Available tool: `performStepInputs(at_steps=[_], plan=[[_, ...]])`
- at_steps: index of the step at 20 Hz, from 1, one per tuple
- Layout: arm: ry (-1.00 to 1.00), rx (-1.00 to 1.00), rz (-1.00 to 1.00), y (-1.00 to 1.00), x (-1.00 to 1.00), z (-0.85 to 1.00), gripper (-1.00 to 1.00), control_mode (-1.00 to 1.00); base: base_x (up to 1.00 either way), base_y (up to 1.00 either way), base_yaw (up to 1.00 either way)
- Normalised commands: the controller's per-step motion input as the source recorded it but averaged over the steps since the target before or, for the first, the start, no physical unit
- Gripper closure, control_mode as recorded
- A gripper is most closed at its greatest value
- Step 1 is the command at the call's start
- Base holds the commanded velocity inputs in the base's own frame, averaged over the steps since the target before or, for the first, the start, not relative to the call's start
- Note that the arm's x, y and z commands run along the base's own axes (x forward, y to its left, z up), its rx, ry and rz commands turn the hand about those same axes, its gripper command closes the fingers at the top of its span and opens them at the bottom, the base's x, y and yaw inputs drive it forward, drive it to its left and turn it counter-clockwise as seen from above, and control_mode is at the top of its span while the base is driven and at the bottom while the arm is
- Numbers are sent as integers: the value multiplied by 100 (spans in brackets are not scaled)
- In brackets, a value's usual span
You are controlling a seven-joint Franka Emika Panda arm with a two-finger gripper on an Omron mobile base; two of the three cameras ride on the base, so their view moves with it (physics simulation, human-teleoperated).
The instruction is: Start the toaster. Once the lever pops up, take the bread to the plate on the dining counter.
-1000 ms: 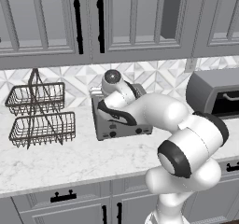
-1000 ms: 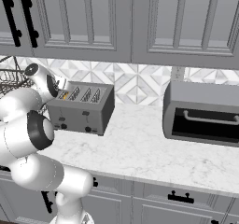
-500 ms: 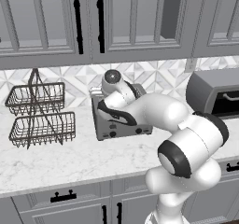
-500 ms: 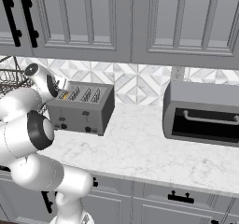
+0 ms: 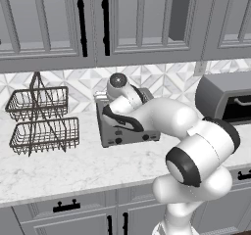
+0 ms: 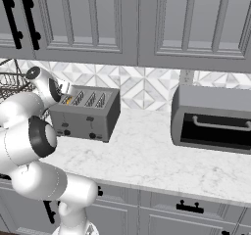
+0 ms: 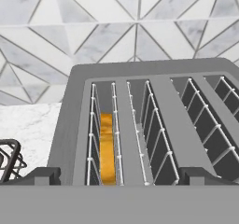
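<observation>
Marble worktop under grey cabinets, arm bent over the toaster (image 5: 125, 126).
Bread (image 7: 107, 148) sits down in the toaster's leftmost slot as the hand view shows it, orange edge up between the wire guides. Gripper (image 7: 119, 175) hangs just above the slots, fingers (image 7: 42, 175) spread wide, holding nothing. Wire basket rack (image 5: 41, 119) stands left; toaster oven (image 6: 213, 117) right.

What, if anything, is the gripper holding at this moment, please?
Nothing: the gripper is open above the toaster, and the bread sits in a slot.

No visible change since earlier.
</observation>
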Motion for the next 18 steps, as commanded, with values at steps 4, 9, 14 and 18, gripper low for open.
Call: performStepInputs(at_steps=[4,9,14,18], plan=[[0,0,0,0,0,0,-100,-100,0,0,0],[0,0,0,0,0,0,-100,-100,0,0,0],[0,0,0,0,0,0,-100,-100,0,0,0],[0,0,0,0,0,0,-100,-100,0,0,0]])
